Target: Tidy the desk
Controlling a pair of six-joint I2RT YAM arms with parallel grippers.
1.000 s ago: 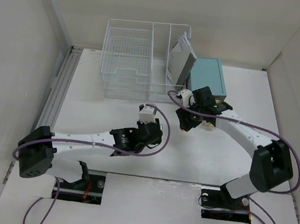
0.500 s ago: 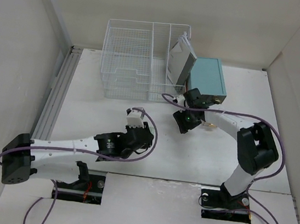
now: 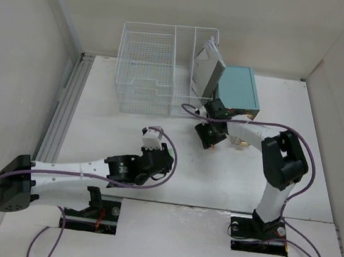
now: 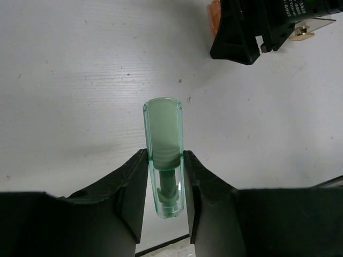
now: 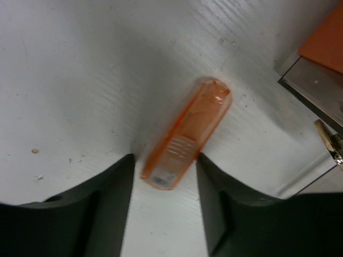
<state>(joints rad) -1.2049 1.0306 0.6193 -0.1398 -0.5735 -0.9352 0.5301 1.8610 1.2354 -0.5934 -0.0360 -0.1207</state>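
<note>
1. Desk (image 3: 98, 112): white tabletop spanning the scene beneath both arms, with a wire basket (image 3: 149, 62) and a teal box (image 3: 240, 90) at its far side.
2. Left gripper (image 4: 164, 160): closed narrowly on a green translucent case (image 4: 162, 134), held over the near-centre surface.
3. Right gripper (image 5: 165, 160): jaws apart, straddling an orange translucent case (image 5: 187, 134) that lies flat just near of the teal box. Nothing is gripped in it yet.
4. Recommendation: centre the jaws across the orange case's narrow width, close squarely and lift straight, keeping off the box front.

orange case (image 5: 185, 134): its label is too blurred for me to read; from overhead i lose it under the right arm (image 3: 266, 138).
brass knob (image 5: 332, 143): cut by the frame edge.
</note>
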